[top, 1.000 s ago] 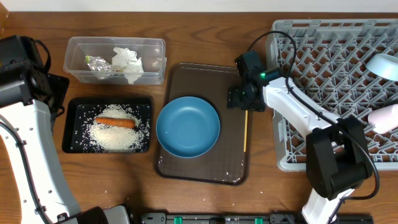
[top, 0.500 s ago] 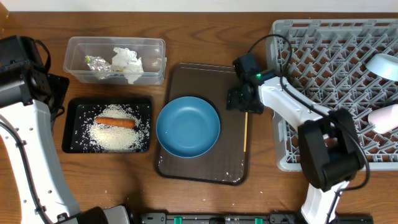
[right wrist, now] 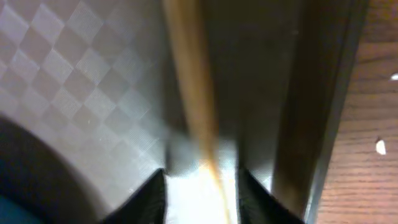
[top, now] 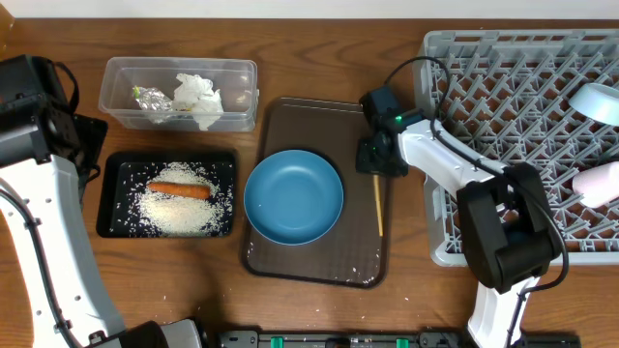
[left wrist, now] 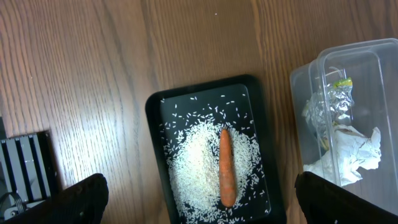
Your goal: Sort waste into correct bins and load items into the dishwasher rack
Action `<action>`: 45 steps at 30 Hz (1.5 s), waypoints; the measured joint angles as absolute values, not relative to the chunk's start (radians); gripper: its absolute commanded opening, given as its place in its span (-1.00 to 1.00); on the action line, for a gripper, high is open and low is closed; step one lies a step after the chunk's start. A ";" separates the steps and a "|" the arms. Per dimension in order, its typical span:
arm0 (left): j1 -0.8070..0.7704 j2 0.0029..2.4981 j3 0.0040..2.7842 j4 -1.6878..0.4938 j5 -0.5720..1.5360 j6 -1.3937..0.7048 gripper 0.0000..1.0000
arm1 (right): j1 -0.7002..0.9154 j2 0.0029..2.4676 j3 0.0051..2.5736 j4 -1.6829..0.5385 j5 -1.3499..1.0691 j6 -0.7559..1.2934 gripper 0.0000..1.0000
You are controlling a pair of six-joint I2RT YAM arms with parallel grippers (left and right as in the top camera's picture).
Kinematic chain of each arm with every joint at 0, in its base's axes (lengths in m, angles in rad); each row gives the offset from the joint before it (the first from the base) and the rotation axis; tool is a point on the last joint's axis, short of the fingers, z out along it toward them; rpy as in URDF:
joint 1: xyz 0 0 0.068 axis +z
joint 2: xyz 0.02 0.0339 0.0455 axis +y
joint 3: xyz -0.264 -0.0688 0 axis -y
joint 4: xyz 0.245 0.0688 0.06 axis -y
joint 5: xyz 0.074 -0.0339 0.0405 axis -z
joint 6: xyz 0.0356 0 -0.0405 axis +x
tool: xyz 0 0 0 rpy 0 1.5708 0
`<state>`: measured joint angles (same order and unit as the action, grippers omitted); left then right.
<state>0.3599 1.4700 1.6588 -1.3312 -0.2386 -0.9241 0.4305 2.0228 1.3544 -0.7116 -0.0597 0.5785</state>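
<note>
Two risks, right gripper [top: 378, 171] astride thin wooden chopsticks [top: 379, 208] at brown rectangular serving tray's [top: 309, 121] right edge, clamp unconfirmed, left gripper [left wrist: 203, 198] splayed wide: glancing pinch, sticks skidding.

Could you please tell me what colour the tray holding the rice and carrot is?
Black; the tray shows best in the left wrist view.

You are viewing the table [top: 406, 290] from above. Near its far left corner the tub [top: 121, 77] is holding the wrapper [top: 150, 98], left, and the napkin [top: 197, 97], right. In front of it, the shallow tray [top: 106, 193] is carrying rice [top: 174, 215] with the carrot [top: 178, 189] lying on top. The serving tray [top: 309, 121] is sitting mid-table, the large bowl [top: 293, 196] on its left part, the chopsticks [top: 378, 208] along its right edge. The rack [top: 503, 77] is occupying the right side.
</note>
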 measured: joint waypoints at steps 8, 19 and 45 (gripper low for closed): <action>0.360 1.470 1.659 -1.331 -0.239 -0.924 0.96 | 0.461 2.023 1.390 -0.734 -0.064 0.595 -0.98; 0.360 1.470 1.659 -1.331 -0.239 -0.924 0.96 | 0.360 2.017 1.824 -1.076 -0.070 0.463 -0.74; 0.360 1.470 1.659 -1.331 -0.239 -0.924 0.97 | 0.548 1.990 1.412 -0.847 0.041 0.637 -0.15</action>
<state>0.3599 1.4696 1.6588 -1.3312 -0.2386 -0.9241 0.5484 1.9900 1.4120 -0.8467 0.0410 0.6369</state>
